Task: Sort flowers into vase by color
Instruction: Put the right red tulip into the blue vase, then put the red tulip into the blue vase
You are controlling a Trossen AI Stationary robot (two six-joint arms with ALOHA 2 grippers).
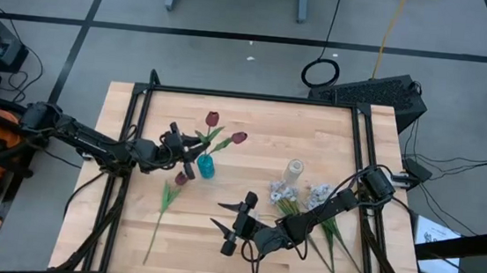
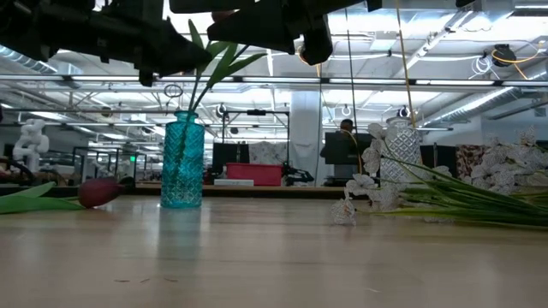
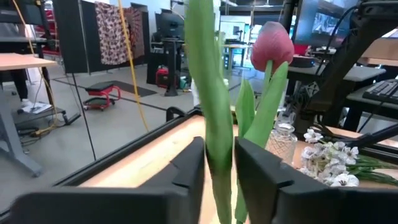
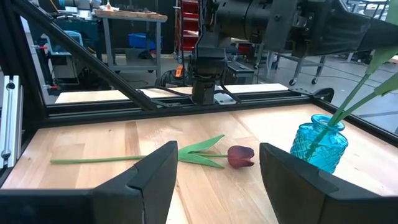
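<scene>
- A green tulip stem [image 3: 217,118] is clamped between the fingers of the left gripper [image 1: 190,156], with a leaf running up past the pads; a dark red tulip head [image 3: 272,46] is seen beyond the fingers in the left wrist view.
- The teal glass vase [image 1: 206,167] stands just beside the left gripper, and green stems [image 2: 214,73] rise out of its neck toward the gripper above it.
- Two red tulip heads [image 1: 212,118] and [image 1: 239,138] are seen past the left gripper, toward the far edge of the table.
- The right gripper [image 1: 233,227] is held well above the wooden table [image 1: 216,249] with its fingers spread wide apart and nothing between them.
- A loose red tulip [image 4: 240,155] lies flat on the table ahead of the right gripper, its stem stretching away to one side.
- A clear glass vase [image 1: 294,169] stands near the right arm, and the white-blossom sprays [image 1: 296,196] lie on the table beside that arm, behind its gripper.
</scene>
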